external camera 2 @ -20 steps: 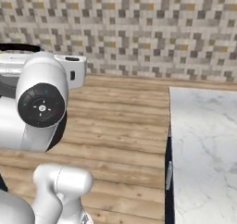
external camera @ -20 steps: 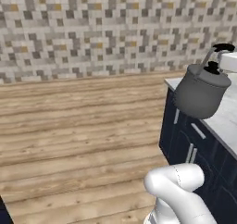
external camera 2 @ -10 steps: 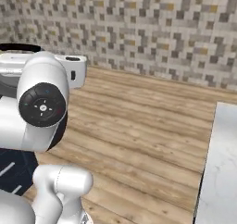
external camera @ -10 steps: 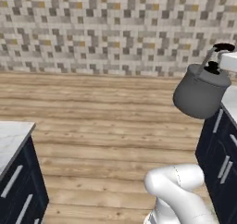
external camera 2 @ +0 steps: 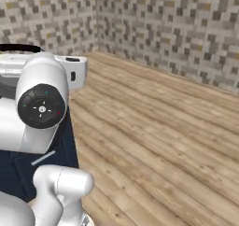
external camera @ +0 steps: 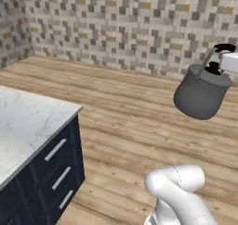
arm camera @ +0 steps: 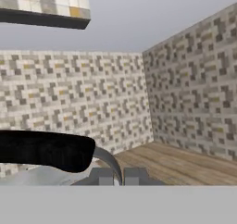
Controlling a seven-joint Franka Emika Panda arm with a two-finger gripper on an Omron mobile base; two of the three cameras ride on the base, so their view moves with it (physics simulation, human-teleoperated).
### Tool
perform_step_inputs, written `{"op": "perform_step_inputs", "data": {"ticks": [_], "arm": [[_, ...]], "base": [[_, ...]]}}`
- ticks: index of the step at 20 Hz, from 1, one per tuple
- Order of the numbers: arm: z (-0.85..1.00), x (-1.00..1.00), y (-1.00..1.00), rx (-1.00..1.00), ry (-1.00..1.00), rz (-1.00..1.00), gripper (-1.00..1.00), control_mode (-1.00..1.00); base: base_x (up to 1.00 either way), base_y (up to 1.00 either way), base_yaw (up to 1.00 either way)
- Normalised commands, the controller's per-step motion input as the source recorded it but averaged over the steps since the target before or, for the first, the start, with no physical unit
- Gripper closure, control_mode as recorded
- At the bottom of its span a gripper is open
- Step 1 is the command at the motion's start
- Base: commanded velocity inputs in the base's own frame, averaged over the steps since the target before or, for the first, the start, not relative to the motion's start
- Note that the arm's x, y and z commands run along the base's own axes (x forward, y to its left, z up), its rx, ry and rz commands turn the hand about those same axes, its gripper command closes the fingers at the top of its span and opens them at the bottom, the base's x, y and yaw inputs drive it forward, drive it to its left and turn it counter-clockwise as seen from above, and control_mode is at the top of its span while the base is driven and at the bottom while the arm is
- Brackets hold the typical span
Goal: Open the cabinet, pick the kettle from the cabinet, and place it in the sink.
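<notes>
Grey metal rounded kettle [external camera: 201, 95], black arched handle: hanging in mid-air above wooden plank floor [external camera: 125, 126], handle clamped in closed white hand [external camera: 222, 57]. White marble bench [external camera: 23, 126], navy drawers: lower left, well apart.

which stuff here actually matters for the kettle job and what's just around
Part of the job:
- kettle, carried in the air above the wood floor
- gripper, shut on the kettle's black handle

Just around:
- marble counter
- navy drawers under it
- mosaic tile wall
- wood floor
</notes>
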Motion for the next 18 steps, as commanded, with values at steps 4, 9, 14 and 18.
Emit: {"op": "perform_step_inputs", "data": {"ticks": [4,9,14,18], "arm": [[0.0,0.0,0.0,0.0,0.0,0.0,1.0,1.0],[0.0,0.0,0.0,0.0,0.0,0.0,1.0,1.0],[0.0,0.0,0.0,0.0,0.0,0.0,1.0,1.0],[0.0,0.0,0.0,0.0,0.0,0.0,1.0,1.0]], "base": [[0.03,0.18,0.56],[0.06,0.2,0.54],[0.26,0.42,0.42],[0.36,0.58,0.12]]}}
